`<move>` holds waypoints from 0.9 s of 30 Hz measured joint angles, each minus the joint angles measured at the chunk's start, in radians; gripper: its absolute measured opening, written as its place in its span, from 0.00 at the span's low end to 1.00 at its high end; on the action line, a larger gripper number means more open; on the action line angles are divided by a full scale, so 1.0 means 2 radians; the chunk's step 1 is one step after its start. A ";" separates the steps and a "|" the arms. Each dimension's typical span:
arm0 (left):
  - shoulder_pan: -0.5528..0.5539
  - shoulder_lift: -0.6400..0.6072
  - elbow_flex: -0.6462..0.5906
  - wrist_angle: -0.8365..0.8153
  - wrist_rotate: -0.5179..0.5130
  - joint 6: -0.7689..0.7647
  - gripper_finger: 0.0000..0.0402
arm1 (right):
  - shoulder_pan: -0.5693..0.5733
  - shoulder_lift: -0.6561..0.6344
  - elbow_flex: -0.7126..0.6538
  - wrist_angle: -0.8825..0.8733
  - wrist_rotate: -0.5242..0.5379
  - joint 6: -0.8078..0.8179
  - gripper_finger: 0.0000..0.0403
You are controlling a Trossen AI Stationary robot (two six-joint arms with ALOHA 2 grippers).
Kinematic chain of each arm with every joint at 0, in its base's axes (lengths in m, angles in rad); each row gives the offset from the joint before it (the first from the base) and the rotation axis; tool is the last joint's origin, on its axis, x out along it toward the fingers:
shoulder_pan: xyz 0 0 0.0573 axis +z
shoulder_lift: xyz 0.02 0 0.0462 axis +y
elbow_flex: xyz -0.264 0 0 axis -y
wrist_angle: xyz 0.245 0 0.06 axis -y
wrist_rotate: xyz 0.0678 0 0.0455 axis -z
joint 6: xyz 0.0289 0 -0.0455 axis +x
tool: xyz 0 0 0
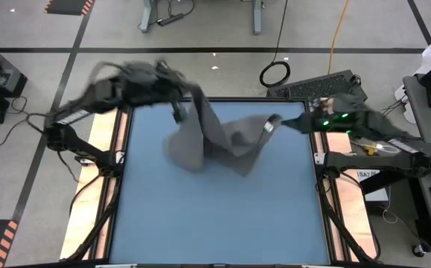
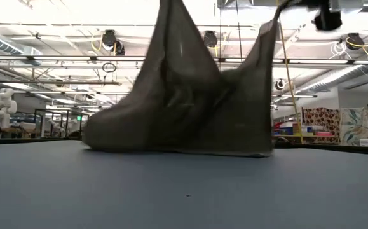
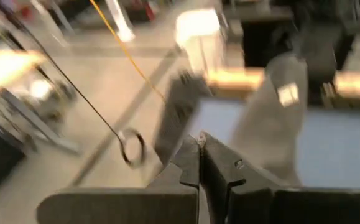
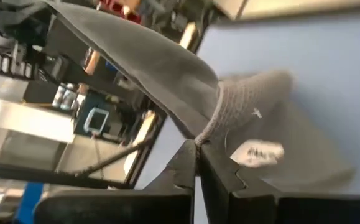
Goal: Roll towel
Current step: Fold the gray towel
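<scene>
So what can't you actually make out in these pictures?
- Low view: the tops of the towel run off the upper edge, so the left gripper is not seen there.
- Left wrist view: blurred; whether the left gripper pinches cloth is unclear.
- High view: the left gripper is blurred.
- Right wrist view: the white tag is too blurred to read.
</scene>
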 joint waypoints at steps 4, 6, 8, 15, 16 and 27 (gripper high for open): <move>0.025 -0.001 0.084 0.026 -0.002 0.021 0.01 | 0.000 0.030 0.130 -0.072 0.031 -0.040 0.01; 0.035 0.000 0.125 0.026 0.000 0.023 0.01 | 0.000 0.051 0.195 -0.105 0.045 -0.056 0.01; 0.041 0.000 0.161 0.026 0.012 0.023 0.01 | 0.000 0.076 0.256 -0.125 0.052 -0.070 0.01; 0.032 0.000 0.234 0.021 0.096 -0.007 0.01 | 0.000 0.165 0.424 -0.143 0.040 -0.117 0.01; 0.028 0.000 0.240 0.021 0.112 -0.018 0.01 | 0.000 0.177 0.445 -0.143 0.032 -0.122 0.01; -0.059 -0.008 0.254 0.101 0.341 -0.182 0.00 | 0.054 0.259 0.593 -0.142 -0.123 -0.125 0.01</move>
